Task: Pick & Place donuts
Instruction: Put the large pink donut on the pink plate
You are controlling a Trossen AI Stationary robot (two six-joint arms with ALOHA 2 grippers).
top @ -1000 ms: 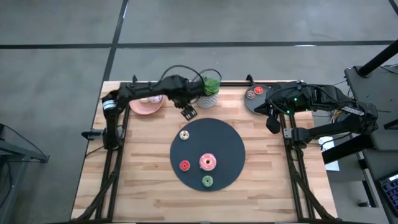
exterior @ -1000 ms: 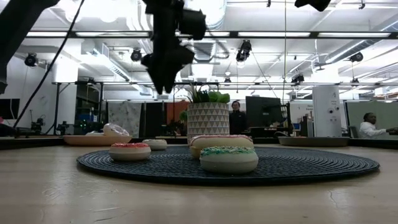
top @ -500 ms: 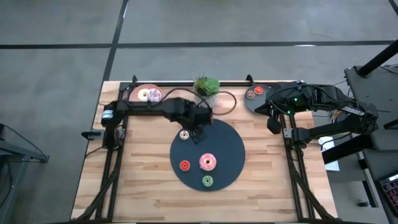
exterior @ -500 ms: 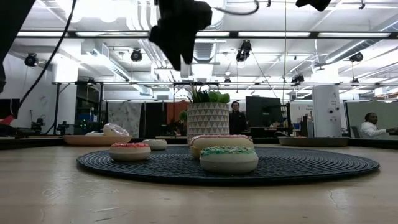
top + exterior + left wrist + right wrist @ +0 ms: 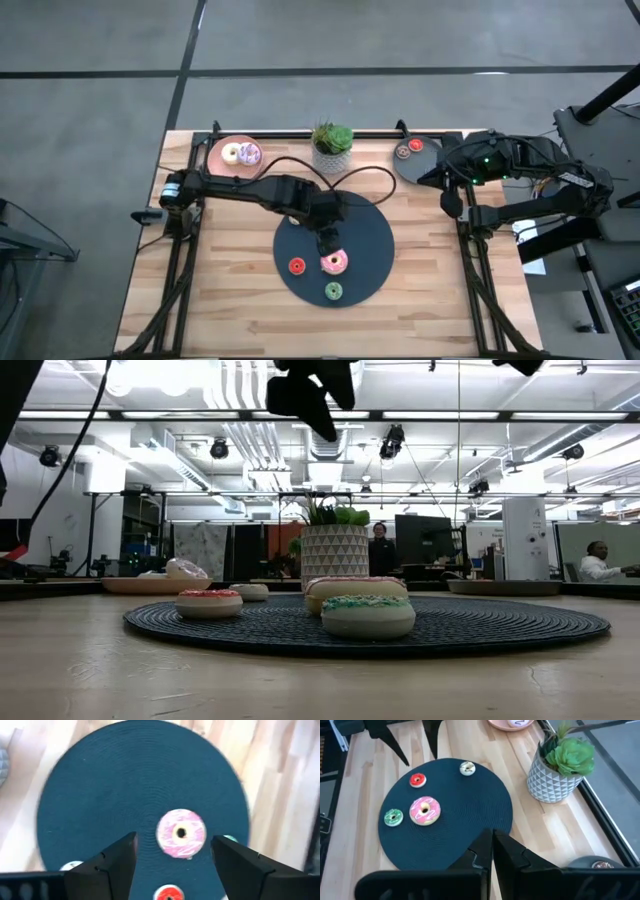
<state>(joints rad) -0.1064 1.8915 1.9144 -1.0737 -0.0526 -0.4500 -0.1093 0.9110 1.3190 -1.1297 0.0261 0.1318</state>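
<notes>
A pink frosted donut (image 5: 334,262) lies on the dark round disc (image 5: 375,235), with a red donut (image 5: 297,266) and a green donut (image 5: 333,291) near it. A cream donut (image 5: 467,768) sits at the disc's far left part. My left gripper (image 5: 327,240) hovers open above the disc, just beyond the pink donut (image 5: 181,833), and holds nothing. A purple-white donut (image 5: 241,153) rests on the pink plate (image 5: 220,165). Two small donuts (image 5: 409,149) lie on the grey plate (image 5: 420,168). My right gripper (image 5: 492,847) waits shut at the back right.
A potted plant (image 5: 333,148) in a white patterned pot stands at the far edge between the two plates. Bare wood lies left and right of the disc and along the near edge. People (image 5: 595,560) show in the room beyond the table.
My left gripper has swung from beside the potted plant toward the table's near edge and right. It now hangs over the middle of the disc by the pink donut and has stayed open. The donuts have not moved.
</notes>
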